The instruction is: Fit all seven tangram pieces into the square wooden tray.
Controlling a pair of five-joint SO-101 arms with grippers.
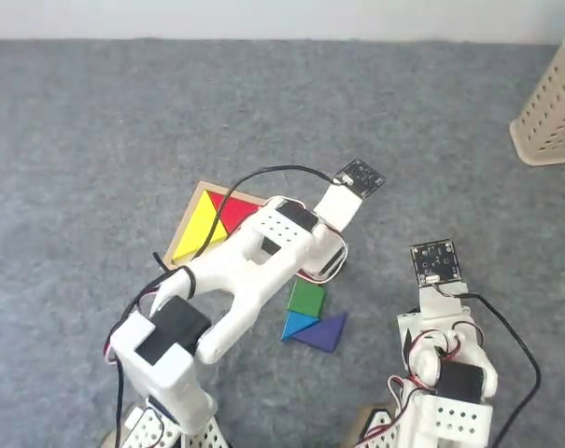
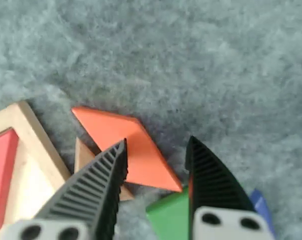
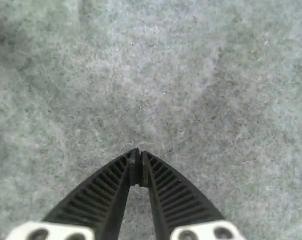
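Note:
The square wooden tray (image 1: 184, 233) lies on the grey carpet with a yellow triangle (image 1: 200, 224) and a red triangle (image 1: 235, 213) inside it. My left arm (image 1: 254, 271) stretches over the tray's near corner. In the left wrist view my left gripper (image 2: 156, 141) is open just above an orange parallelogram (image 2: 126, 150), which lies on the carpet beside the tray rim (image 2: 36, 140). A pale wooden triangle (image 2: 83, 157) is partly tucked under the parallelogram. A green square (image 1: 307, 297), a blue triangle (image 1: 298, 324) and a purple triangle (image 1: 325, 332) lie together beside the arm. My right gripper (image 3: 138, 152) is shut over bare carpet.
A beige slatted basket (image 1: 553, 93) stands at the far right edge. The right arm (image 1: 445, 364) sits folded at the near right. Open carpet stretches behind and to the left of the tray.

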